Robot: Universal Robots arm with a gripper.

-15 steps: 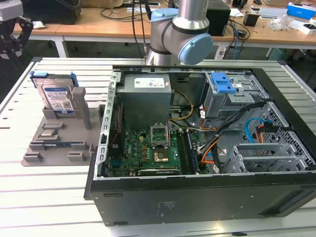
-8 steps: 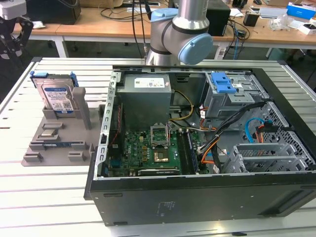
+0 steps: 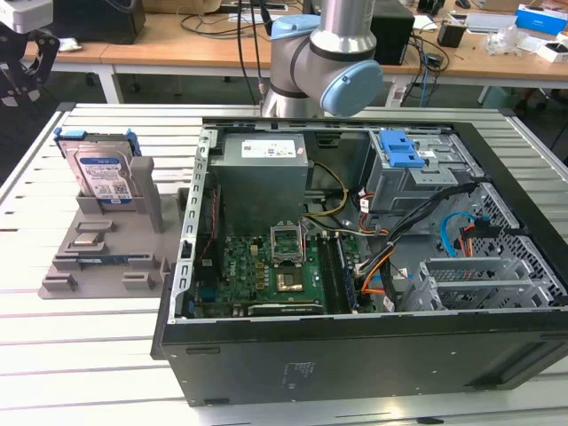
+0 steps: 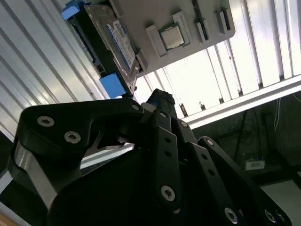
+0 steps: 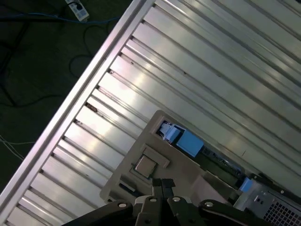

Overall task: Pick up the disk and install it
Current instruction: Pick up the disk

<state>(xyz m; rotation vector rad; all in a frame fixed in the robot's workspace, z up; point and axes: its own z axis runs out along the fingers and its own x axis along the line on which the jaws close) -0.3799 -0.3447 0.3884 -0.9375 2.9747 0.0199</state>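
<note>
Fwd of jaws, apart: disk (image 4: 115, 37)

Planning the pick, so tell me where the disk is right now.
The disk stands on edge in the grey holder tray at the exterior view's left, beside the open computer case.

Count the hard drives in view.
1. The disk stands upright in the grey fixture at the exterior view's left, outside the case; its drive cage may hide more.

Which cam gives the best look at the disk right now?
Exterior view: the disk stands upright in the grey holder, label face and blue rails unobstructed. The second wrist view shows the disk obliquely, label partly visible; the first wrist view shows its edge and blue rail.
</note>
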